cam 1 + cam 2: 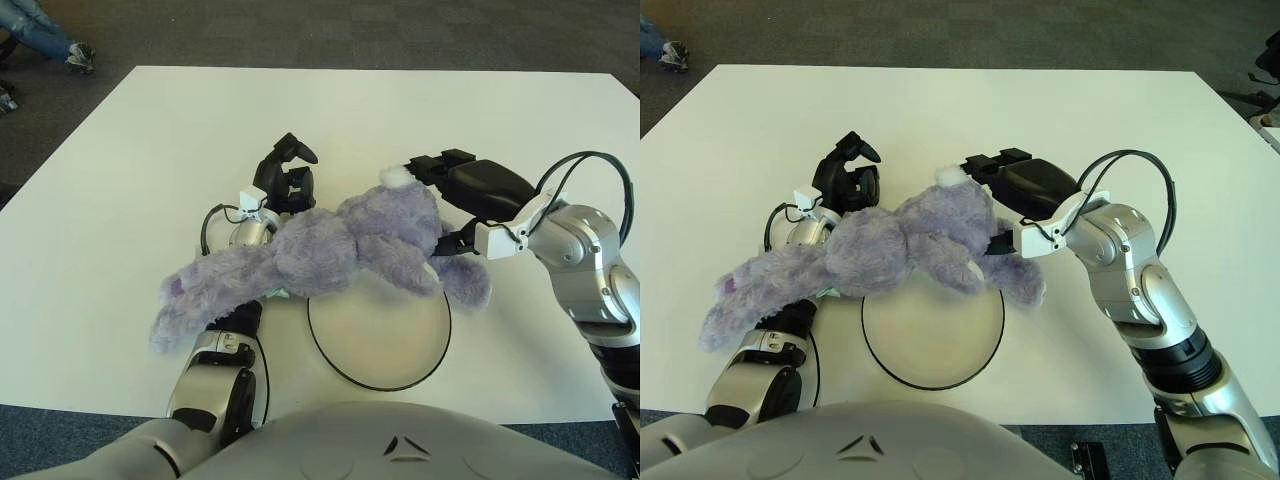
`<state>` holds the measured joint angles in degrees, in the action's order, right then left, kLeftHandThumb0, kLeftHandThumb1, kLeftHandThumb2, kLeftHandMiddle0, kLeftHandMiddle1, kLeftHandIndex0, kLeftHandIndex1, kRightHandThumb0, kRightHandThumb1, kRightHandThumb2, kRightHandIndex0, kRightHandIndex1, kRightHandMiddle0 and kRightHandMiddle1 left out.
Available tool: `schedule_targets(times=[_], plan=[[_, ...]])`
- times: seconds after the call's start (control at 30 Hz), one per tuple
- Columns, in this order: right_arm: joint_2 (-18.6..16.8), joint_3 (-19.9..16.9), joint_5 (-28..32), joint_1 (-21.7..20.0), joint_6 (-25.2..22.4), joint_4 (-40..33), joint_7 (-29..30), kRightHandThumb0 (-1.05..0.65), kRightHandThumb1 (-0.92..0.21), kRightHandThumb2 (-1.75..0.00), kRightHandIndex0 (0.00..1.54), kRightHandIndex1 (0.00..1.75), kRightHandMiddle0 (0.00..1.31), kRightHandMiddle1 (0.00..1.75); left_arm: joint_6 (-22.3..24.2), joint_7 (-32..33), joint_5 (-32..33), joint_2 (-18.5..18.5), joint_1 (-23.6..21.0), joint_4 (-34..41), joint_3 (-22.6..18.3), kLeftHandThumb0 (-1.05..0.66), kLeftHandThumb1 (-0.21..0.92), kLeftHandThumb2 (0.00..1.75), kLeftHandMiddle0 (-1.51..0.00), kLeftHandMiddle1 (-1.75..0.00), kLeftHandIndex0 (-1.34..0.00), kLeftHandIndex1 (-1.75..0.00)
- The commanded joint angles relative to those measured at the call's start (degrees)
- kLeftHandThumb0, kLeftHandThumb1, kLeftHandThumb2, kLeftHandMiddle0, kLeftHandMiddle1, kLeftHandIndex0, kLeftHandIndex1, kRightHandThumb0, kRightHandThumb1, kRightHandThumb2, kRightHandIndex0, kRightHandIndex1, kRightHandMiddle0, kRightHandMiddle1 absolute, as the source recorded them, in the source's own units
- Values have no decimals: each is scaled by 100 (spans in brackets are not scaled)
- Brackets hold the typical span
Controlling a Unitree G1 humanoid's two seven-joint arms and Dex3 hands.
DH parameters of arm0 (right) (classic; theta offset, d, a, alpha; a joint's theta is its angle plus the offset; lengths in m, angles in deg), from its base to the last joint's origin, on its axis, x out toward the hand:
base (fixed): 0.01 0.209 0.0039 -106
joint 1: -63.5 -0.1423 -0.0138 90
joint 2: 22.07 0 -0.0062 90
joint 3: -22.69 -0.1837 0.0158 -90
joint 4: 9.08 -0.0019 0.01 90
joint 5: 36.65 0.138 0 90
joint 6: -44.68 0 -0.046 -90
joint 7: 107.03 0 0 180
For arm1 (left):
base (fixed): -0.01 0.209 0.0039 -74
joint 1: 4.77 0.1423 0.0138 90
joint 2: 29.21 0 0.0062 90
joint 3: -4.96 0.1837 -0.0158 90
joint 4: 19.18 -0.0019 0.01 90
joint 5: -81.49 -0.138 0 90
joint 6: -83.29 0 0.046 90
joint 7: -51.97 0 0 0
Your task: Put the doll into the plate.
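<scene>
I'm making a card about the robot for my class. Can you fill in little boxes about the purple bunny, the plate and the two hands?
toy: purple plush doll, lying stretched across the left arm
plate: round white plate with a dark rim, on the white table
doll versus plate: only its lower edge overlaps the plate's far rim; not in it yet
left hand: behind the doll, fingers curled in
right hand: at the doll's right end, open around it
</scene>
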<state>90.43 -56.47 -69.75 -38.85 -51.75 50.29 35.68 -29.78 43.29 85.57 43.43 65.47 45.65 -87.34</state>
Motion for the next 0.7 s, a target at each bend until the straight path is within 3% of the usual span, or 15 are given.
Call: schedule_targets(times=[0.0, 0.13, 0.27, 0.3, 0.37, 0.43, 0.53, 0.67], plan=[[-106, -41, -64, 53, -137, -69, 41, -42, -26, -104, 0, 141, 0, 105, -7, 49, 14, 11, 33, -44, -22, -45, 39, 122, -123, -175, -55, -175], [-93, -39, -156, 16, -254, -114, -56, -34, -23, -113, 0, 167, 0, 130, 46, 42, 40, 1, 55, 18, -22, -45, 39, 122, -123, -175, -55, -175], [-49, -70, -169, -18, -312, -164, -136, -31, -23, -116, 5, 173, 11, 147, 42, 33, 50, -1, 52, 14, -24, -45, 39, 122, -122, -175, -55, -175], [-33, -112, -154, -20, -343, -206, -167, -34, -36, -104, 8, 173, 24, 152, 45, 31, 50, 0, 51, 14, -23, -45, 40, 122, -122, -175, -55, -175], [-6, -183, -122, -24, -393, -277, -220, -37, -45, -98, 14, 174, 39, 155, 48, 29, 51, 1, 50, 14, -21, -45, 40, 122, -122, -175, -55, -175], [-2, -245, -91, -15, -425, -352, -255, -19, -46, -101, 22, 174, 49, 152, 58, 21, 59, 0, 51, 18, -21, -45, 40, 122, -122, -175, -55, -175], [-39, -286, -72, 4, -434, -419, -251, -5, -42, -109, 35, 175, 61, 146, 78, 12, 71, -2, 53, 28, -20, -45, 40, 122, -121, -175, -55, -175], [-92, -290, -86, 2, -460, -428, -250, -2, -35, -118, 45, 175, 66, 145, 74, 2, 77, 3, 43, 16, -23, -45, 40, 121, -121, -175, -55, -175]])
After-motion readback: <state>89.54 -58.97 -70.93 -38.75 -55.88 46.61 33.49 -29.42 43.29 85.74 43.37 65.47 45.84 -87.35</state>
